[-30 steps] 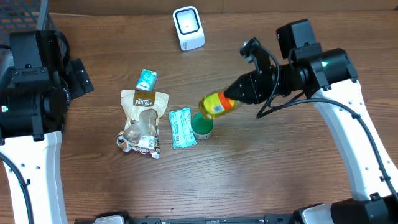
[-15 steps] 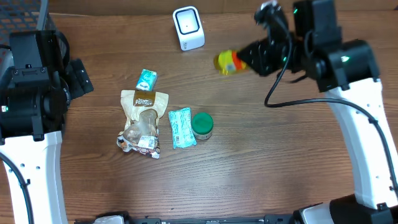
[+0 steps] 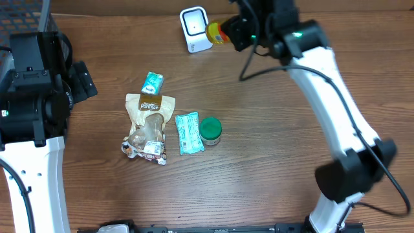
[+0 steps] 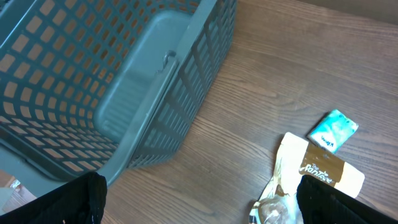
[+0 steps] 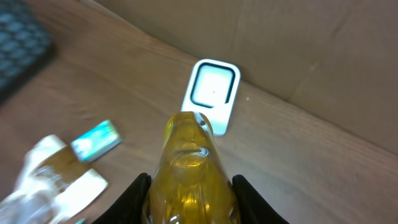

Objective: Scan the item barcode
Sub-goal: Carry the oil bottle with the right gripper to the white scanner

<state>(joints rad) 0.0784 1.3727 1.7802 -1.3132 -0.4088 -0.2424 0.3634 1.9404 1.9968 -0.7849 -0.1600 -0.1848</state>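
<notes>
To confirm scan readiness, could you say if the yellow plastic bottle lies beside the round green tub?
No, the right gripper holds the yellow bottle by the white scanner, far from the green tub.

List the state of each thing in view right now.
yellow bottle: lifted, gripped, near the barcode scanner
right claw: shut on yellow bottle
left claw: open, empty
barcode scanner: standing upright
green tub: upright, untouched
snack pouch: lying flat
teal sachet: lying flat
</notes>
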